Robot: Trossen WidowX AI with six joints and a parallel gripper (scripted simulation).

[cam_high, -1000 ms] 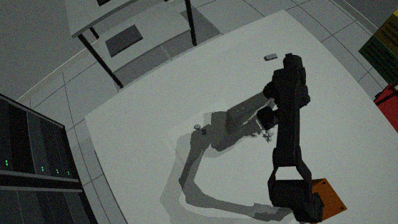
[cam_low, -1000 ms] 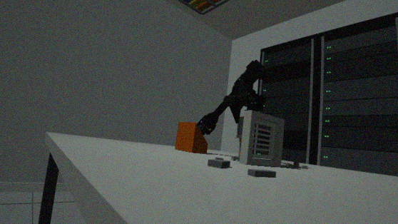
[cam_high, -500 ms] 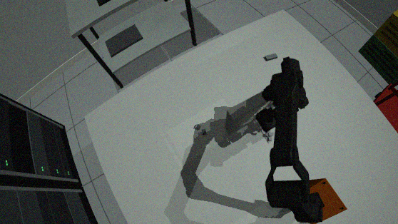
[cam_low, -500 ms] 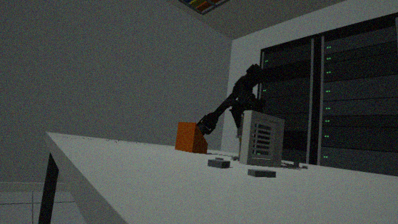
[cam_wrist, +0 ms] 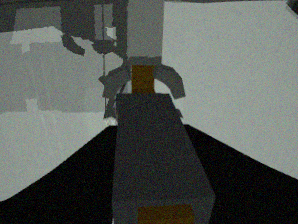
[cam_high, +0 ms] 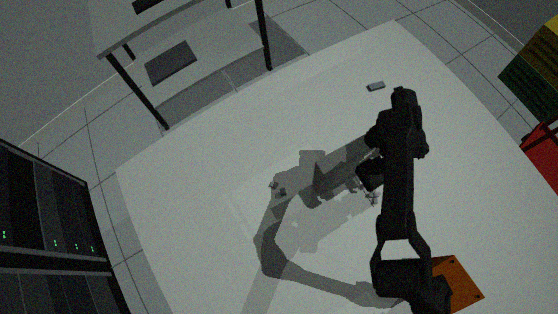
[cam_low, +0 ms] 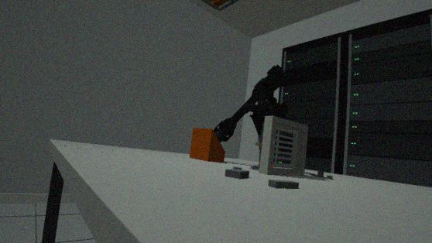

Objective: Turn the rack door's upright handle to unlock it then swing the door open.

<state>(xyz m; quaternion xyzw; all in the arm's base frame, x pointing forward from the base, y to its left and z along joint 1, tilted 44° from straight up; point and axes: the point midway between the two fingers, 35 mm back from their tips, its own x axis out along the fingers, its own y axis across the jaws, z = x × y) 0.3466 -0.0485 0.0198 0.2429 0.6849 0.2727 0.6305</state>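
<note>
arm [cam_high: 398,185] over tabletop [cam_high: 200,140] | orange block [cam_high: 457,282] beside arm base

In the top view, the arm [cam_high: 398,185] [cam_low: 248,104] hides most of the door; the picture's bottom edge cuts off the counter [cam_high: 210,125] [cam_low: 155,186].
</note>
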